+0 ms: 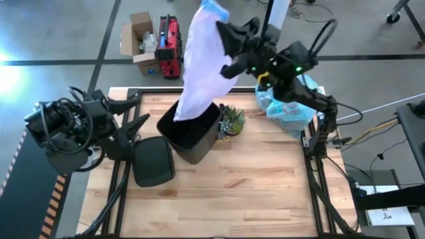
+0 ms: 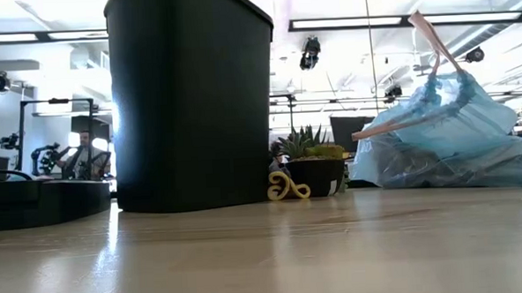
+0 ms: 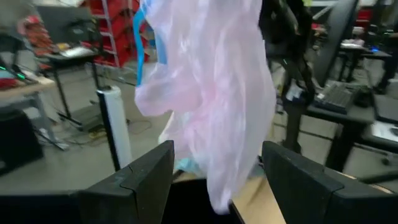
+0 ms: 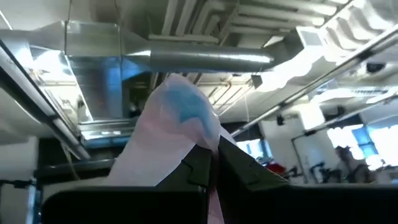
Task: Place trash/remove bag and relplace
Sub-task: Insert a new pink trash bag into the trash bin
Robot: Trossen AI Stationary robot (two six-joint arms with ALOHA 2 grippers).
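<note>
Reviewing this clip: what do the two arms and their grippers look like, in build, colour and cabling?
Both arms are black and chunky-jointed. The left arm carries looped black cables around its wrist; the left gripper has two flat, tapering black fingers. The right arm has a black cable arching above it, small green lights and a yellow patch near the wrist; the right gripper is black and angular.

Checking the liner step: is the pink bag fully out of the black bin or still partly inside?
Fully out. The right pincer holds the pink bag up by its top, while its lower end hangs free above the bin.
</note>
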